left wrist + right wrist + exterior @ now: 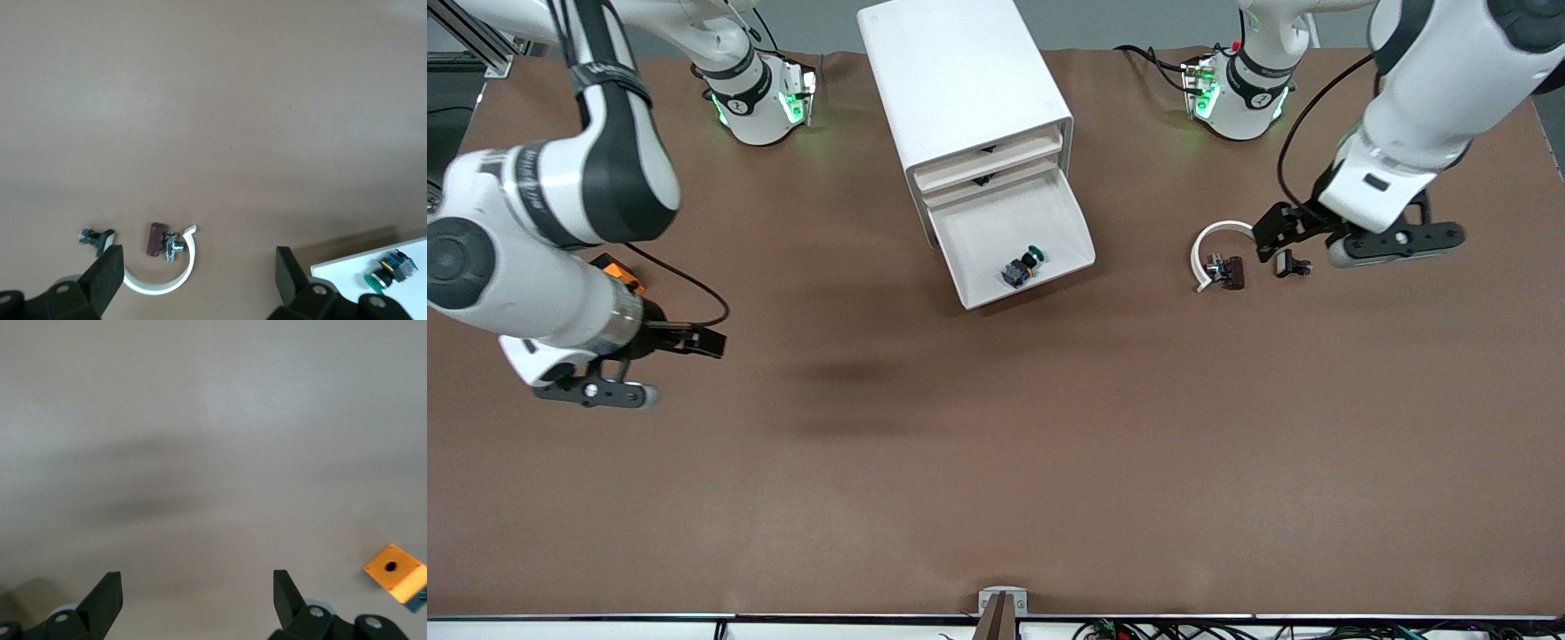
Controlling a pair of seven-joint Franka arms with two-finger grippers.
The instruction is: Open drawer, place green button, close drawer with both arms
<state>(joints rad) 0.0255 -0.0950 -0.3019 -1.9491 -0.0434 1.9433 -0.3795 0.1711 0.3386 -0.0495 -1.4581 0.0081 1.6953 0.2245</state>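
Note:
The white cabinet [960,80] stands at the table's middle, near the arm bases. Its lowest drawer [996,222] is pulled out. The button [1021,267], green cap and black body, lies inside the drawer near its front edge. It also shows in the left wrist view [387,273], with a corner of the drawer [340,275]. My left gripper [1276,238] [197,280] is open and empty, over the table beside a white arc. My right gripper [698,340] [197,600] is open and empty, over bare table toward the right arm's end.
A white arc [1214,244] [167,283] with small dark parts [1227,269] [160,240] lies toward the left arm's end; another small part [1291,264] [97,237] lies by the left gripper. An orange cube with a hole [618,271] [395,572] lies beside the right arm's wrist.

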